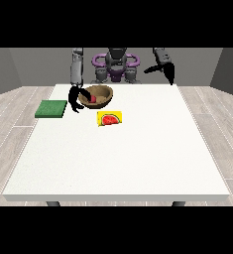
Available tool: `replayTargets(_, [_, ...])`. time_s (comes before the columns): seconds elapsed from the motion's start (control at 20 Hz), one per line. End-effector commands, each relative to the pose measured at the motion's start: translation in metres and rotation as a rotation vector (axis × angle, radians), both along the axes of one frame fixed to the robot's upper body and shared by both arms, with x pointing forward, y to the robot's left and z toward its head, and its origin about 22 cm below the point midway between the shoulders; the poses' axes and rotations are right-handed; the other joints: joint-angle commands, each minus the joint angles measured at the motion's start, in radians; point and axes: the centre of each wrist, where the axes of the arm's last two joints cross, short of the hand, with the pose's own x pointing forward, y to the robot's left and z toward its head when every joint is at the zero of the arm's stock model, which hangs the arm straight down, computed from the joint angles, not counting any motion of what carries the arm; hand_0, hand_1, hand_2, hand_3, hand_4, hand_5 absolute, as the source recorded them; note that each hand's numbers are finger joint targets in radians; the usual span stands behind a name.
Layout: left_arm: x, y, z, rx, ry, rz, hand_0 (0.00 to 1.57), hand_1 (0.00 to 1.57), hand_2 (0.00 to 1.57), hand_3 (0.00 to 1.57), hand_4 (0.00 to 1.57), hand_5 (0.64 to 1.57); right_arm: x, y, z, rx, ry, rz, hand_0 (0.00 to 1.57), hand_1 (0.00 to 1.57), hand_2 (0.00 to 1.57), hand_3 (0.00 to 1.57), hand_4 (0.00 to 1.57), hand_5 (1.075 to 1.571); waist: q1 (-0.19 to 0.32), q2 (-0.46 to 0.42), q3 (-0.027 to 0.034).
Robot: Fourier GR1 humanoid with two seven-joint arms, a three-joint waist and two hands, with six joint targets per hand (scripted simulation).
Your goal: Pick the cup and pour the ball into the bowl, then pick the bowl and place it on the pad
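On the white surface [118, 154], far left, lies a green pad [51, 108], flat and near the edge. Just right of it hangs the hand at the view's left [76, 99], its fingers curled down round the left rim of the brown bowl [99, 95]. Inside the bowl sits a red thing [93, 99]; whether it is ball or cup I cannot tell. Right of the bowl and nearer the camera lies a yellow card with a watermelon slice [110, 118]. Far right, the other hand [168, 71] hovers above the back edge, well apart from everything; its fingers point down, relaxed, holding nothing.
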Motion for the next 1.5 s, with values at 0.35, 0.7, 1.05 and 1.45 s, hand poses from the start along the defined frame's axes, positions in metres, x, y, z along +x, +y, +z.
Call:
replayTargets(0.35, [-0.008,0.03,-0.03,-0.017,0.131,0.058,0.0,0.0,0.0,0.0,0.96,1.423,-0.002,0.022,-0.005,-0.302,0.408,-0.109,1.57,1.57,1.57,1.05,0.86,1.567,-0.016,-0.128,0.0316])
replayTargets(0.7, [-0.038,0.077,-0.075,-0.041,0.292,0.213,0.0,0.0,0.0,0.0,1.0,1.407,0.048,0.026,0.065,-0.29,0.515,0.014,1.57,1.57,1.57,0.87,0.8,1.564,-0.199,-0.303,0.0342])
replayTargets(1.05, [-0.036,0.059,-0.066,-0.048,0.22,0.152,0.0,0.0,0.0,0.0,1.0,1.418,0.059,-0.044,0.114,-0.233,0.464,-0.074,1.57,1.57,1.57,0.77,0.79,1.57,-0.15,-0.215,0.0358])
replayTargets(1.45, [-0.006,0.079,-0.007,-0.072,0.006,0.094,0.0,0.0,0.0,0.0,1.25,1.503,0.052,-0.145,0.162,-0.237,0.252,-0.17,1.57,1.57,1.57,0.22,0.88,1.57,-0.082,0.005,0.0368])
